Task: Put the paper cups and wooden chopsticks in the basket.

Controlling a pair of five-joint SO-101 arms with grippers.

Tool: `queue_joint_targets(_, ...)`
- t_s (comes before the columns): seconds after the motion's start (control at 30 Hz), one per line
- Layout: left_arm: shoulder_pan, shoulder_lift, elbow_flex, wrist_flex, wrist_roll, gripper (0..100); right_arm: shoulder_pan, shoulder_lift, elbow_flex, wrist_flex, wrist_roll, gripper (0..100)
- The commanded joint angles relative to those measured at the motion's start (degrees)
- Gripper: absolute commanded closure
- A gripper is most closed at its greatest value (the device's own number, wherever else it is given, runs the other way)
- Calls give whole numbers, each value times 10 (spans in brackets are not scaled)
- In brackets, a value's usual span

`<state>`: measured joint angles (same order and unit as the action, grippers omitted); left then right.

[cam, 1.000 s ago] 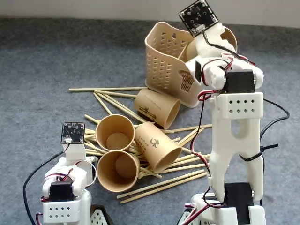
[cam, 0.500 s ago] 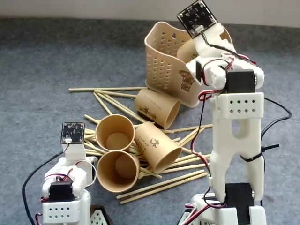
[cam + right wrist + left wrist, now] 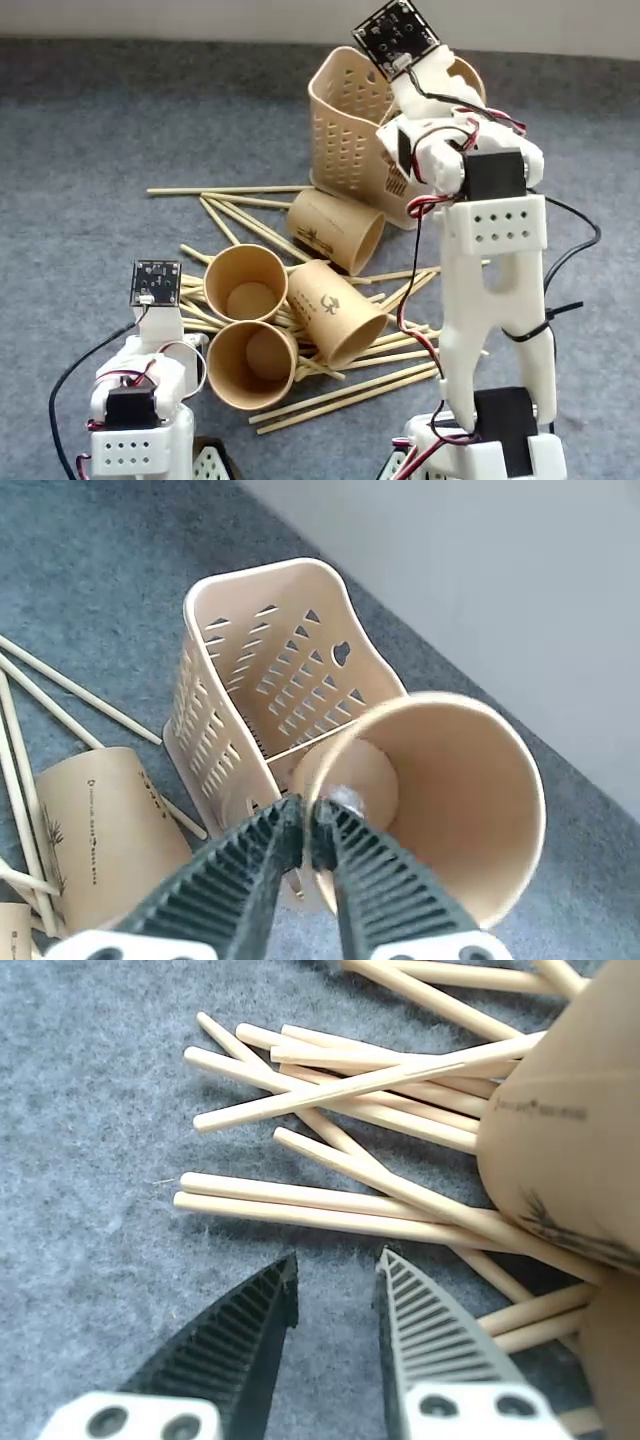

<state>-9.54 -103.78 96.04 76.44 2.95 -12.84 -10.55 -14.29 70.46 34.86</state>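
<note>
Right arm [image 3: 490, 220]: shifted left, toward basket [image 3: 345, 130].
Right gripper [image 3: 308, 810]: wrist view, clamped on paper cup [image 3: 460, 800] rim.
Left gripper [image 3: 337, 1256]: slightly parted, empty, over chopsticks [image 3: 330, 1200].

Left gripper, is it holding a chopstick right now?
No, the left gripper is open with nothing between its fingertips; the chopsticks lie on the carpet just beyond them.

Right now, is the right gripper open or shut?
Shut: the right gripper pinches the rim of a paper cup, jaws nearly touching.
</note>
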Motion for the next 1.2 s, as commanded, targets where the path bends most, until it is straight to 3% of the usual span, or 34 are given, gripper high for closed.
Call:
queue_joint_targets(0.0,0,-4,11,1,0,863,-4,4,-29,28,5,981)
queue_joint_targets(0.27,0,-4,11,1,0,863,-4,8,-29,52,5,971)
queue_joint_targets(0.53,0,-4,11,1,0,863,22,7,-29,46,2,811)
queue_joint_targets(0.77,0,-4,11,1,0,863,8,-27,-27,85,2,813)
queue_joint_targets(1.0,0,-4,11,1,0,863,-7,-90,15,117,-19,965)
queue_joint_targets(1.17,0,-4,11,1,0,863,-7,-131,95,145,-52,978)
